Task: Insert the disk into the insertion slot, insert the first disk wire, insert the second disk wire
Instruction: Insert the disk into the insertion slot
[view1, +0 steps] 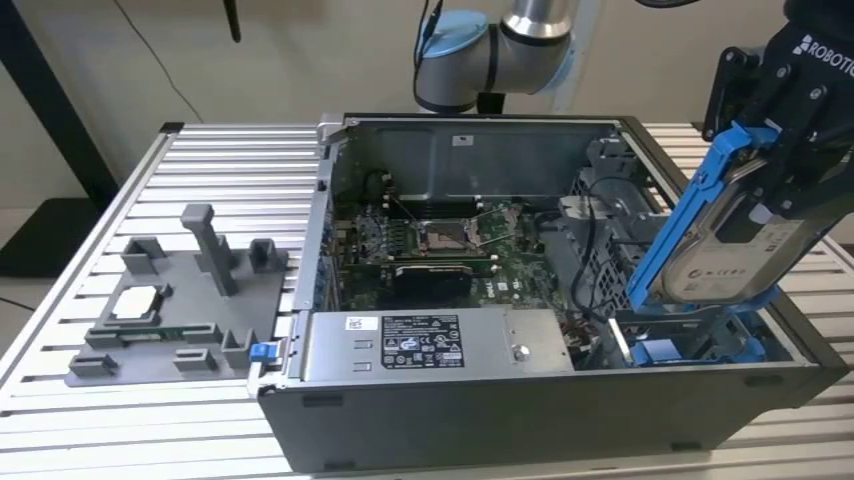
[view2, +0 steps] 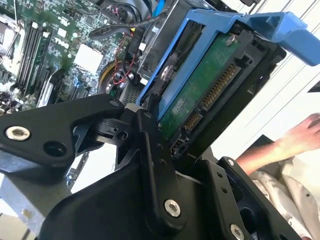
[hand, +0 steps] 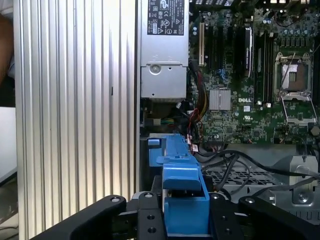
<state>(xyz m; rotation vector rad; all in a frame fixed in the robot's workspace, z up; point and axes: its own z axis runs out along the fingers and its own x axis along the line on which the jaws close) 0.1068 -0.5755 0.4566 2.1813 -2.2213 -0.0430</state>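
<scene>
The disk (view1: 738, 255), a silver drive with a white label in a bright blue carrier frame (view1: 694, 200), hangs tilted above the open computer case's corner on the exterior view's right. My gripper (view1: 785, 190) is shut on its upper end. The drive bay with the insertion slot (view1: 627, 335) lies just below the disk's lower end. In the second wrist view the disk's green circuit board (view2: 207, 97) and connector face the camera. In the first wrist view the blue carrier (hand: 182, 197) sits between my black fingers (hand: 145, 220). Loose black wires (hand: 235, 160) lie beside the bay.
A second blue-fronted carrier (view1: 701, 350) sits low in the bay. The power supply (view1: 427, 345) and motherboard (view1: 434, 240) fill the case. A grey fixture (view1: 174, 300) with small parts stands on the slatted table (view1: 187, 160). A person's hand (view2: 300, 137) is beyond the case.
</scene>
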